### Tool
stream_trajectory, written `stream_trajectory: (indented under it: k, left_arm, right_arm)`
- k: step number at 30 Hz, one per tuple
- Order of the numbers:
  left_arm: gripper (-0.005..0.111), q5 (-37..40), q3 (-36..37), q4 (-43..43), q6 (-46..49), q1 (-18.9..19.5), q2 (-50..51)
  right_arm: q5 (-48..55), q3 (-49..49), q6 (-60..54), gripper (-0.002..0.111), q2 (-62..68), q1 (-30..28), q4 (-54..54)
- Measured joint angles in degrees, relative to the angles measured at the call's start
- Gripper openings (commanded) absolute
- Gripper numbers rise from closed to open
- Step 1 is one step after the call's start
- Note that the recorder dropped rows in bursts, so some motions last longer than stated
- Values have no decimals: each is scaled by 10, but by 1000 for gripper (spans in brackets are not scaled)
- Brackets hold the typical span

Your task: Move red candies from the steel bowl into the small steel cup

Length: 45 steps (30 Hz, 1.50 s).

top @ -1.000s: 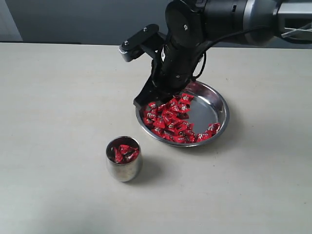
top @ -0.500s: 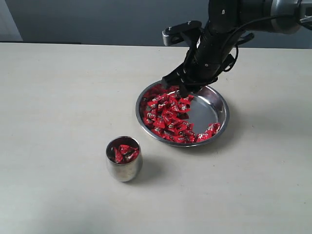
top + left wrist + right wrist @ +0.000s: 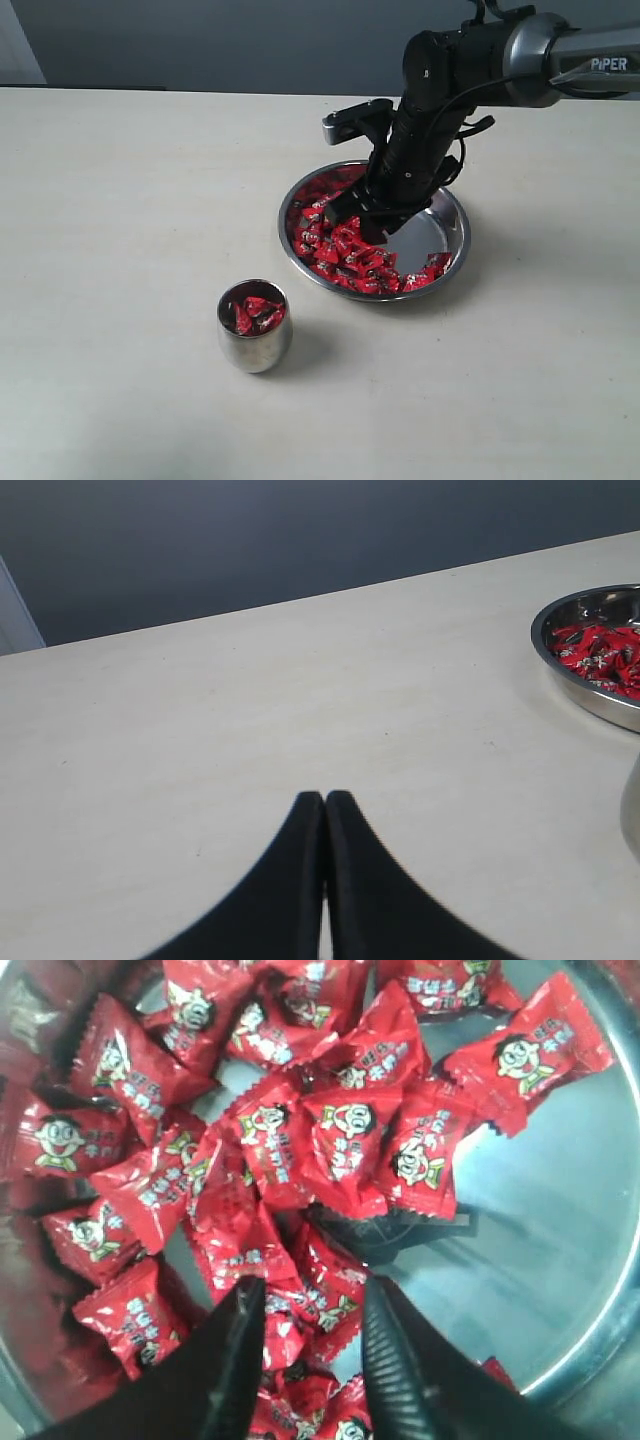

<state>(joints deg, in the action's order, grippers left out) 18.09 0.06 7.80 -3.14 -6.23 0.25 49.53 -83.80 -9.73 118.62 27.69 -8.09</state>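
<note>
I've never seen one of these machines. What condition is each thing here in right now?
steel bowl: upright on the table, one side covered with candies, the other bare.
red candies: wrapped, most piled in the bowl, a few in the cup.
small steel cup: upright, partly filled.
right gripper: open, tips at the pile, no candy clamped.
left gripper: shut, empty, over bare table.

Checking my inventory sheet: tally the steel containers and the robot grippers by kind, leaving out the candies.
steel bowl: 1
small steel cup: 1
grippers: 2 (left gripper, right gripper)
total: 4
</note>
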Motion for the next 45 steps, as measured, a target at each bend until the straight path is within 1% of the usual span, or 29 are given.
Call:
stream_trajectory:
  k: [2,4,12,18,22,24,25,26,27,29,45]
  left_arm:
    - [0,0,0,0,0,0,0]
    - [0,0,0,0,0,0,0]
    - [0,0,0,0,0,0,0]
    - [0,0,0,0,0,0,0]
    - [0,0,0,0,0,0,0]
    - [0,0,0,0,0,0,0]
    - [0,0,0,0,0,0,0]
    - [0,0,0,0,0,0,0]
    - [0,0,0,0,0,0,0]
    - [0,0,0,0,0,0,0]
    - [0,0,0,0,0,0,0]
  right_arm:
    - [7,0,-4,41,0,0,0]
    - [22,0,-12,43,0,0,0]
    - [63,0,-26,42,0,0,-1]
    - [67,0,-27,42,3,0,-1]
    - [67,0,-27,41,31,0,-1]
    - [64,0,-27,33,32,0,-1]
    - [64,0,-27,23,32,0,-1]
    - [64,0,-27,17,32,0,-2]
    - [64,0,-27,8,32,0,-2]
    - [67,0,-27,2,32,0,-2]
    - [31,0,-23,-1,30,0,-9]
